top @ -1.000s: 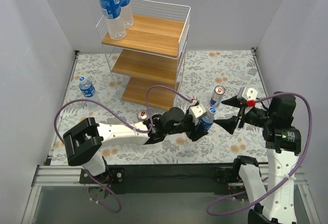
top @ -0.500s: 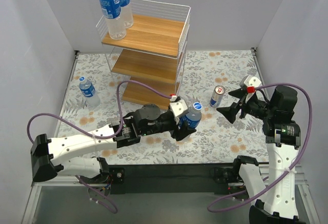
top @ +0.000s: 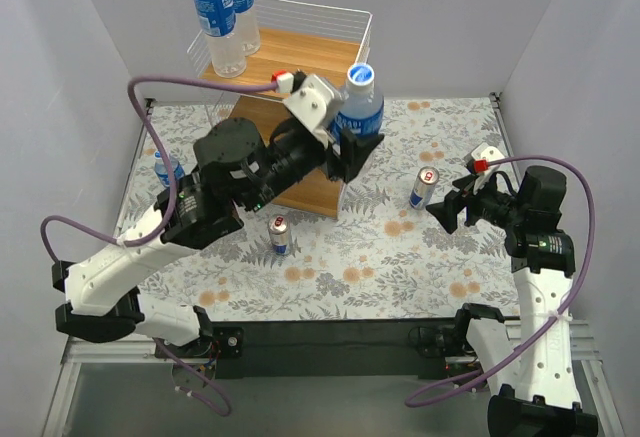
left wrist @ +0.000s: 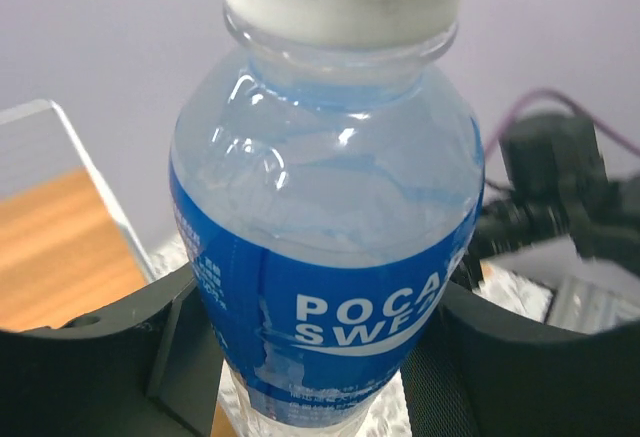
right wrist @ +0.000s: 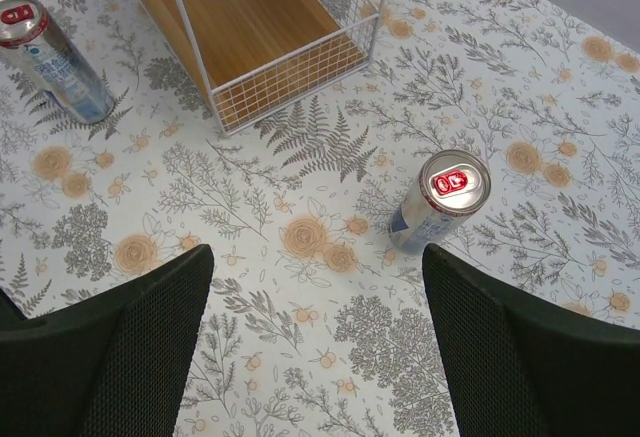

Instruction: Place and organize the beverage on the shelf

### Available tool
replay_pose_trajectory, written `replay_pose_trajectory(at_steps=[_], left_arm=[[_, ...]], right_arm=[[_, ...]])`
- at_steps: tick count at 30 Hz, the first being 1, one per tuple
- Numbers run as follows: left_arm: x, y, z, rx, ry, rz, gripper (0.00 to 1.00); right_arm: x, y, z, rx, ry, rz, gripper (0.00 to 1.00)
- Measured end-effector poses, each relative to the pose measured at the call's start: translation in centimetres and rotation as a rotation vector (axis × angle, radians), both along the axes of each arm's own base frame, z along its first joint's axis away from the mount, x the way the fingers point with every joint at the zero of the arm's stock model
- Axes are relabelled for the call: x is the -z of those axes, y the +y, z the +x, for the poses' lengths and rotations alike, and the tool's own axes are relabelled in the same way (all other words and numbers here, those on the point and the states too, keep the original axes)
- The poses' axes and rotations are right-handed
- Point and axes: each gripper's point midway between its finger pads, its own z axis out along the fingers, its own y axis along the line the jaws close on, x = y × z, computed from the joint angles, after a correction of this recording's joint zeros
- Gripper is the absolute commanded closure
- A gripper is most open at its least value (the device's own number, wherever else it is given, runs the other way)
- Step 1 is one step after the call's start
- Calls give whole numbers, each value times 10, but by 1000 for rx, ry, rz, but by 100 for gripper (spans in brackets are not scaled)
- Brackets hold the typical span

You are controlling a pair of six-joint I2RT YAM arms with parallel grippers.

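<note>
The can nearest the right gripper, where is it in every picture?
Top view: the can stands right of the middle, just left of the right gripper.
Right wrist view: the can stands right of the middle.
Left wrist view: not in it; a bottle fills the picture.
Shared landmark: the shelf, also seen in the right wrist view and the left wrist view.

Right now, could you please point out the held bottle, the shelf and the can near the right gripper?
held bottle (left wrist: 330, 297): left wrist view, blue label
shelf (top: 300, 52): top external view, top board
can (right wrist: 455, 182): right wrist view, its top
</note>
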Motion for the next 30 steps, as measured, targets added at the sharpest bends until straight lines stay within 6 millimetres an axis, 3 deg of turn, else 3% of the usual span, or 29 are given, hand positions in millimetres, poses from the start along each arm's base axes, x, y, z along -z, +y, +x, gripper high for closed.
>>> replay_pose_trajectory(at_steps=[4, 8, 20, 24, 30], left_arm=[[-54, 14, 25, -116, -56, -71, 100], [-74, 26, 61, -238, -82, -88, 100], [-30, 62, 185, -568, -43, 33, 100], [-16, 88, 220, -651, -7, 35, 100], [-7, 124, 254, -756, 27, 15, 100]], right_arm=[[7, -3, 3, 16, 11, -7, 10], [14, -5, 5, 30, 26, -10, 10], [20, -8, 9, 48, 41, -15, 10], [21, -8, 9, 48, 40, -15, 10], [21, -8, 12, 48, 36, -15, 10]])
